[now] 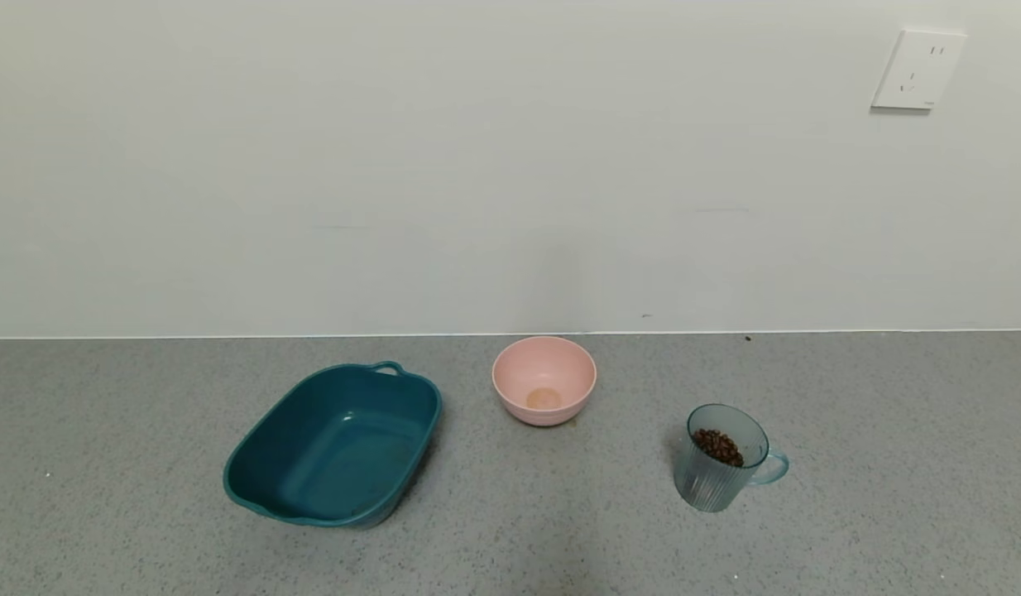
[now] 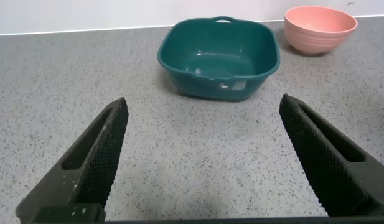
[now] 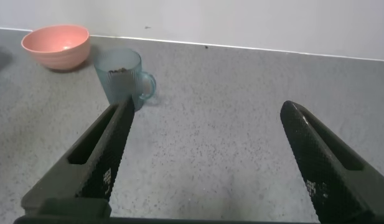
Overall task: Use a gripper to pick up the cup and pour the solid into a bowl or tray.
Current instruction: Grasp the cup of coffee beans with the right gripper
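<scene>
The ribbed blue-grey cup (image 1: pixel 720 458) stands upright on the grey counter at the right, its handle to the right, with dark brown bean-like pieces (image 1: pixel 718 447) inside. The pale pink bowl (image 1: pixel 544 379) sits to its left, nearer the wall. Neither gripper shows in the head view. My right gripper (image 3: pixel 204 112) is open and empty, well above the counter; the cup (image 3: pixel 120 76) and the bowl (image 3: pixel 55 45) lie ahead of it, the cup just past one fingertip. My left gripper (image 2: pixel 204 112) is open and empty, facing the teal tray from well back.
A teal oblong tray with handles (image 1: pixel 335 444) stands left of the pink bowl, and shows ahead of the left gripper (image 2: pixel 218 56). A pale wall runs along the counter's back edge, with a white socket (image 1: pixel 917 69) at the upper right.
</scene>
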You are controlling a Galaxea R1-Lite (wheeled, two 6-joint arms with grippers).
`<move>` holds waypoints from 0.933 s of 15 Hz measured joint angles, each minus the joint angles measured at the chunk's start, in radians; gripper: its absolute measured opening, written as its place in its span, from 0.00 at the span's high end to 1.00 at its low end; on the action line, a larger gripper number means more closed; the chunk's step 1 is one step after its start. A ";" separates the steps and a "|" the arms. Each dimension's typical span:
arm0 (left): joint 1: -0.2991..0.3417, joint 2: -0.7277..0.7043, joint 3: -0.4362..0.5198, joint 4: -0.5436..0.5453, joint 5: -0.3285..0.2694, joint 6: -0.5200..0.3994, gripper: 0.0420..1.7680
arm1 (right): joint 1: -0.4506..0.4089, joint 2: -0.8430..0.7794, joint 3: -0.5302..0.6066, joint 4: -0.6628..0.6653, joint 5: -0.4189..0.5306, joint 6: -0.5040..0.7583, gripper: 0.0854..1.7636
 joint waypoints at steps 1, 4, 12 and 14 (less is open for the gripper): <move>0.000 0.000 0.000 0.000 0.000 0.000 0.01 | 0.004 0.053 -0.036 -0.003 0.001 0.000 0.03; 0.000 0.000 0.000 -0.001 0.000 0.000 0.01 | 0.020 0.246 -0.141 -0.010 0.018 -0.001 0.03; 0.000 0.000 0.000 0.000 0.000 0.000 0.01 | 0.147 0.755 -0.229 -0.156 0.043 -0.004 0.03; 0.000 0.000 0.000 -0.001 0.000 0.000 0.01 | 0.212 0.855 -0.229 -0.177 0.016 0.002 0.03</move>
